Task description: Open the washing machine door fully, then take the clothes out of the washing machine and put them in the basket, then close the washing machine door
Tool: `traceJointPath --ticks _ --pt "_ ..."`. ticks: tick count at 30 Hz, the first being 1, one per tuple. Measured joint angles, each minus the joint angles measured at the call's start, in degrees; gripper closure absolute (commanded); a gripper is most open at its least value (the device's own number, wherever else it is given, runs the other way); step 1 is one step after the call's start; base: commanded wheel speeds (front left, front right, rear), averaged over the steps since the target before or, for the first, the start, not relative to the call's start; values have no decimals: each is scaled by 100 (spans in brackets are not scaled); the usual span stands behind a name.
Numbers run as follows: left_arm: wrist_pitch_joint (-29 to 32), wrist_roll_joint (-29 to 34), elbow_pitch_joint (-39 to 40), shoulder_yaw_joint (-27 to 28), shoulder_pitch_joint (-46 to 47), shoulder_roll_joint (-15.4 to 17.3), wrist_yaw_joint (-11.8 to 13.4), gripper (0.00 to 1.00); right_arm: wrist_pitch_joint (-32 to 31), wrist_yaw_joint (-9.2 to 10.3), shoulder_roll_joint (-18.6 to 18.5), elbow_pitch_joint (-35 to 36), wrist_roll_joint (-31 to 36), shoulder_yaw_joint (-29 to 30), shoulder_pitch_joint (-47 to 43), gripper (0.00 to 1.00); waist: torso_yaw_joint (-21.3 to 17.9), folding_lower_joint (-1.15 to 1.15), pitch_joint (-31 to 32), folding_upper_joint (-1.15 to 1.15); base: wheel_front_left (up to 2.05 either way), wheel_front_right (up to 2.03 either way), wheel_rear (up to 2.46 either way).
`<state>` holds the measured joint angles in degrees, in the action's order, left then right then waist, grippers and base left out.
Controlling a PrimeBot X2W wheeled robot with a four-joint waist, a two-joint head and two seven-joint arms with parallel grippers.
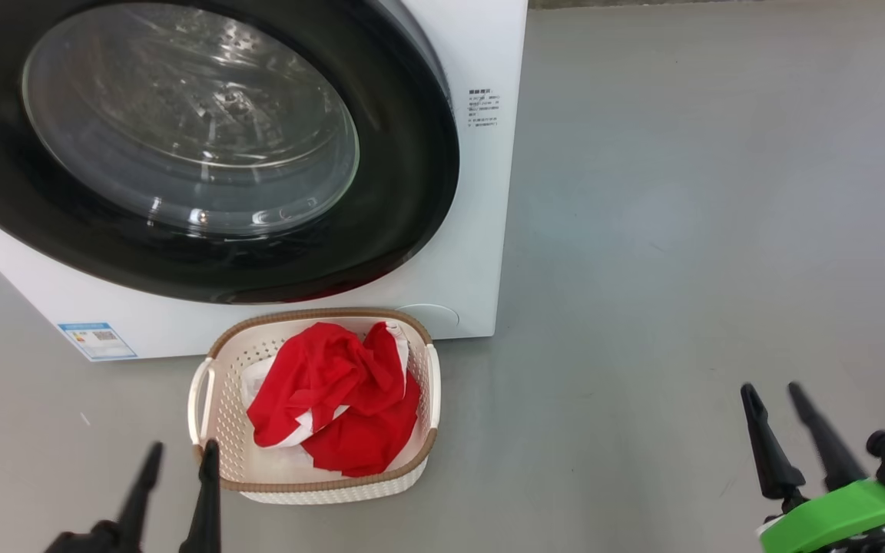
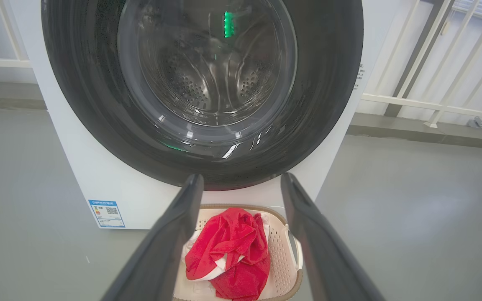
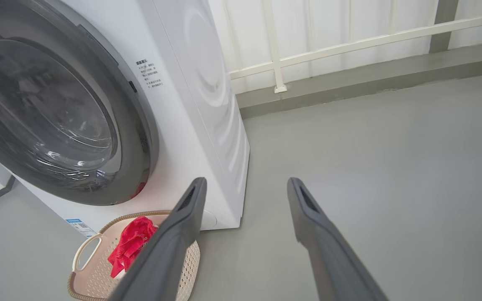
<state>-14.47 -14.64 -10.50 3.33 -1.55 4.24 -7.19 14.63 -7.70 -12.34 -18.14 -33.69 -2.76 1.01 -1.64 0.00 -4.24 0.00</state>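
1. Standing apart and empty, the dark two-fingered left tool [image 1: 183, 445] sits just beside the near left corner of the small cream-white perforated plastic basket [image 1: 433, 399]; the right tool [image 1: 771, 388], likewise apart and empty, is well off rightward.
2. Soft bright red clothes [image 1: 335, 384] lie in that basket, just ahead.
3. Beyond, the large round black-rimmed glass door [image 1: 412, 192] looks shut against the big white washing machine [image 1: 481, 269]; the left arm is nearer.

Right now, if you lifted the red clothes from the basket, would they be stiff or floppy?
Probably floppy: the red clothes lie crumpled in soft folds. Likely light too, heaped loosely in the perforated basket. They would hardly roll.
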Motion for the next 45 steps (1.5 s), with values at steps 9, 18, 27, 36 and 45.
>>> traceJointPath --ticks 9,18,27,36,45 --pt "37 -1 -622 -53 -81 -210 10 100 -3 -1 428 -589 -4 -60 -149 100 -1 0 -1 0 0 0 0" --pt "188 -504 -660 -57 -90 -227 10 100 -147 -1 490 -586 -377 -16 -197 100 11 2 40 0 0 0 0" --pt "336 -1066 -659 -49 -85 -227 10 100 -299 -1 516 -531 -815 31 -193 100 23 1 59 0 0 0 0" --pt "479 -1603 -656 -35 -75 -227 10 100 -434 -1 544 -469 -1226 93 -188 100 35 1 88 0 0 0 0" --pt "591 -2168 -652 -23 -36 -227 10 100 -582 -1 573 -402 -1639 199 -182 100 47 1 117 0 0 0 0"
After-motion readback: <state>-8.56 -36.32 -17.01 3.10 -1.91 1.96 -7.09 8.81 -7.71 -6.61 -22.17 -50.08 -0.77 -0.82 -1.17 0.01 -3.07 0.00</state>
